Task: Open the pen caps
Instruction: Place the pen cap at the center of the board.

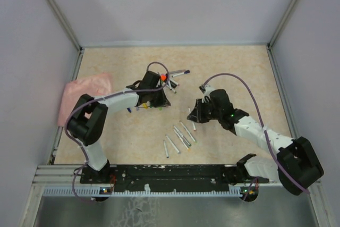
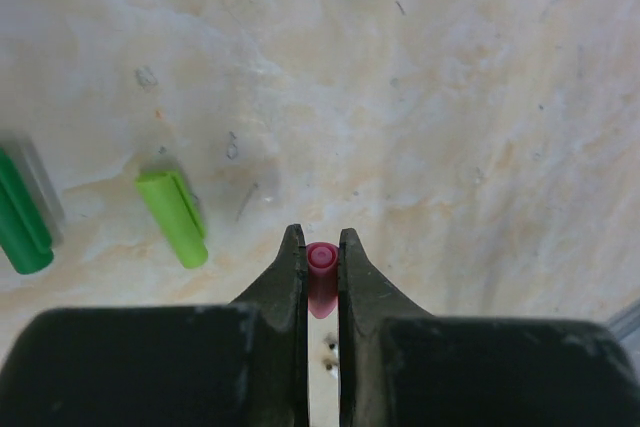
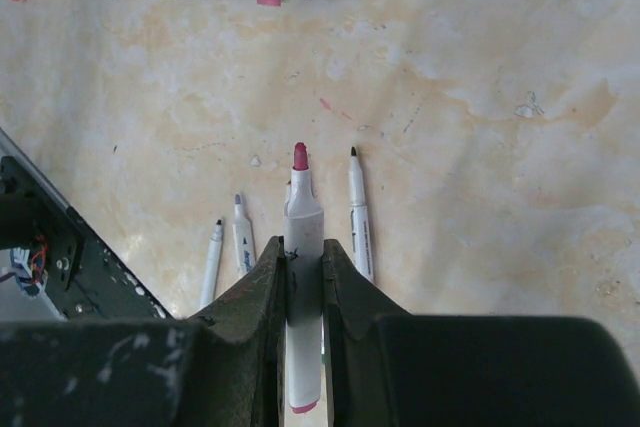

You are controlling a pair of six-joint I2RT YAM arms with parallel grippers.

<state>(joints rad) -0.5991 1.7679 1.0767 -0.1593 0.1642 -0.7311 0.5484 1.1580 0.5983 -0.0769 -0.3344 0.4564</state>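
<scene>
Left wrist: left claw (image 2: 320,242) pinched tiny pink plastic cap (image 2: 321,263); right claw (image 3: 302,247) clamped slim white pen (image 3: 303,205) mid-barrel; likely light, slick.

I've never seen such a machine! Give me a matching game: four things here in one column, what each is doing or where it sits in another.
1 left gripper
2 right gripper
3 light green cap
4 pink cloth

a lying loose by the left gripper
b shut on a pink cap
c at the left edge of the table
d shut on an uncapped pink-tipped pen

Pairs: 1-b, 2-d, 3-a, 4-c
</scene>
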